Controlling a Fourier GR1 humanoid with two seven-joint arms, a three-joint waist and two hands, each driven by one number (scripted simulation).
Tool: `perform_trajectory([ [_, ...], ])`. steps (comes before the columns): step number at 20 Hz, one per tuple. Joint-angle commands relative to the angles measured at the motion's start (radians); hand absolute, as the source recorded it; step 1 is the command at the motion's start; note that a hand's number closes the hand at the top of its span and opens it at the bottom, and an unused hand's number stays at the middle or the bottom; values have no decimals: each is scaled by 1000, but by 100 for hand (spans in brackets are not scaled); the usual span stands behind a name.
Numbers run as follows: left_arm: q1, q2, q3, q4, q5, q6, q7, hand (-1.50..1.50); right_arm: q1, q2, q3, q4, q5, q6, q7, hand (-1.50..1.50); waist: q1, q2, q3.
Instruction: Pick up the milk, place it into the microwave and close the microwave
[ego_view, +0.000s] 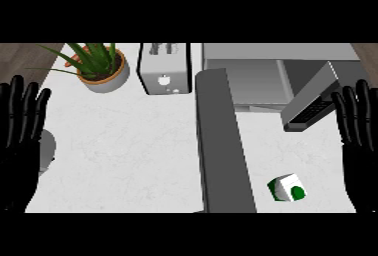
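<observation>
now the milk (288, 188) sits on the bench (314, 150) near its front edge, well apart from the open-doored microwave (247, 75), while the left hand (21, 145) and right hand (360, 145) rest at the sides, fingers straight, grasping nothing.

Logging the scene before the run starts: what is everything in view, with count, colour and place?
milk: 1, white and green, counter's near right
microwave: 1, grey, far right, door open
toaster: 1, silver, far middle
plant: 1, green, potted, far left
microwave door: 1, dark grey, down the counter's middle
round thing: 1, grey, left edge, partly hidden
counter: 1, white
left robot hand: 1, black, open, left edge
right robot hand: 1, black, open, right edge
</observation>
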Motion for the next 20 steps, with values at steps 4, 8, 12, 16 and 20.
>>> perform_trajectory([
  [4,-2,-14,-50,-38,-39,-3,33,-150,256,22,22,-200,32,-6,-23,-150,-23,1,-3],
  [8,62,-104,-84,117,62,-6,-9,-150,416,76,181,-211,70,-33,-11,-150,-36,1,-5],
  [12,66,-106,-166,164,13,68,-74,-150,681,71,214,-207,37,29,-230,-150,-38,-1,-3],
  [16,190,-107,-354,171,-34,188,-179,-150,806,39,217,-202,16,51,-338,-150,-36,-2,-3],
  [20,249,-107,-427,200,-53,214,-251,-150,850,36,185,-75,29,41,-453,-150,-26,0,-3],
])
